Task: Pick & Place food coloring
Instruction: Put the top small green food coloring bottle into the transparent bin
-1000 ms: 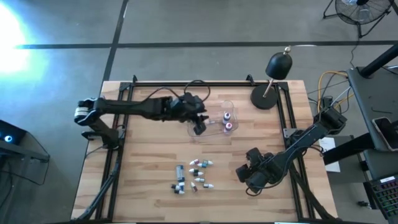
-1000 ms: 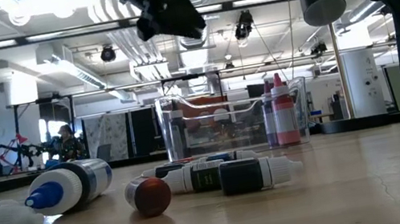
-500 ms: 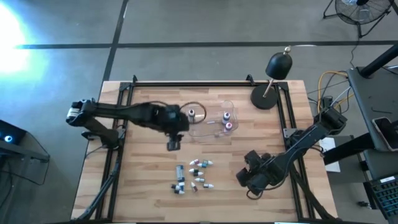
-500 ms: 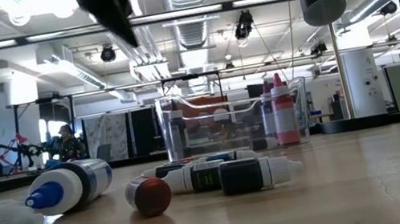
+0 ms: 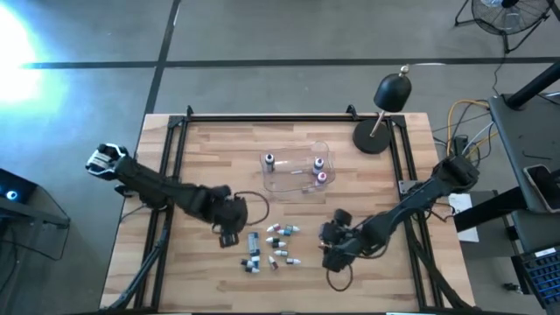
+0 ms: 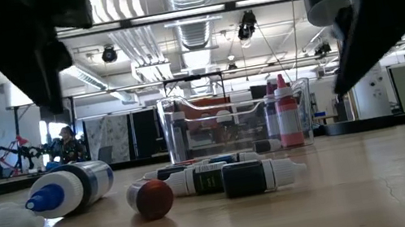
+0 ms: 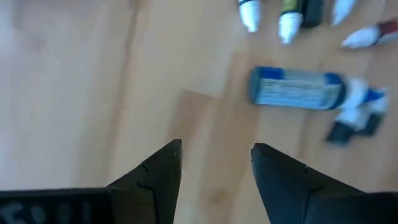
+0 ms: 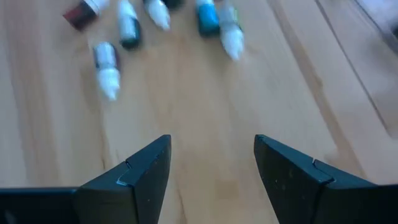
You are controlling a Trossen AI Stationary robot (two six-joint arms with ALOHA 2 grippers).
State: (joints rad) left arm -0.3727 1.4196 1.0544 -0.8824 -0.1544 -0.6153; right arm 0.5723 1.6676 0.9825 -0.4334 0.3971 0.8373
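**A:** From above, what's moved?

**B:** My left gripper [image 5: 229,234] has swung off the clear tub [image 5: 297,171] and now sits just beside the loose food coloring [image 5: 271,247], on the side away from the lamp [image 5: 385,109]. My right gripper [image 5: 331,247] has crept in on the cluster's opposite side. Three bottles stand in the tub; a second ago all three already stood there.

**A:** Table height?

**B:** Both arms hang as dark shapes above the bottles [image 6: 197,182], which lie nearer the camera than the tub [image 6: 237,120].

**A:** Left wrist?

**B:** Fingers [image 7: 155,177] spread and empty over bare wood, a blue-labelled bottle [image 7: 298,89] just ahead.

**A:** Right wrist?

**B:** Fingers [image 8: 146,168] likewise parted, gripping nothing, bottles [image 8: 107,65] scattered ahead. Next pick looks close for either arm.
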